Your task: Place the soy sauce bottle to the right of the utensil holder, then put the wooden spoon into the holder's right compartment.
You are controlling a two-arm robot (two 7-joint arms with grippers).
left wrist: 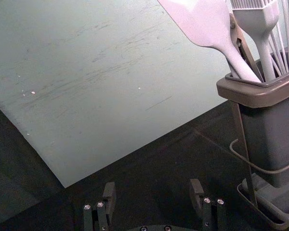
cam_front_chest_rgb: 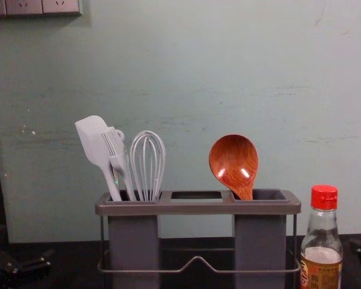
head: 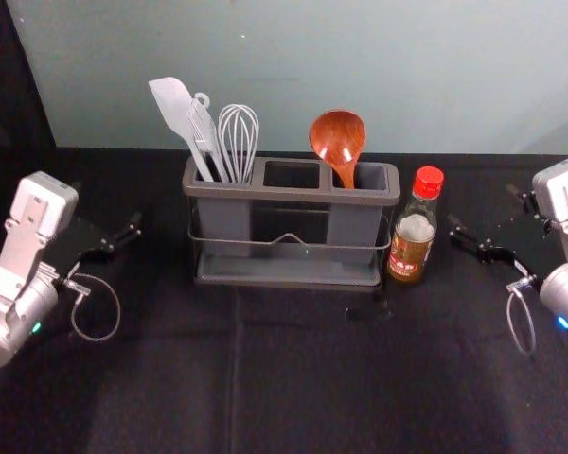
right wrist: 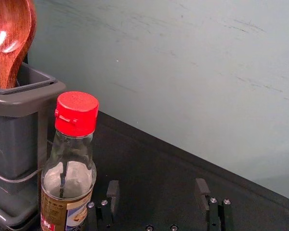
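Note:
My left gripper (head: 123, 236) is open, left of the utensil holder (head: 293, 280); in its wrist view the gripper (left wrist: 153, 195) has nothing between its fingers. My right gripper (head: 483, 232) stands open to the right of the soy sauce bottle (head: 414, 227), its fingers apart and empty in the right wrist view, gripper (right wrist: 157, 197). The red-capped bottle is upright, close beside the holder's right end. The wooden spoon (cam_front_chest_rgb: 233, 162) stands bowl-up in the holder's right compartment, its handle inside. The middle compartment holds nothing visible.
In the holder's left compartment stand a pale spatula (head: 175, 112), a brush (cam_front_chest_rgb: 117, 152) and a whisk (cam_front_chest_rgb: 147, 162). A plain wall (head: 293, 66) rises behind the black-covered table (head: 293, 378). A small dark object (head: 367, 312) lies in front of the holder's right part.

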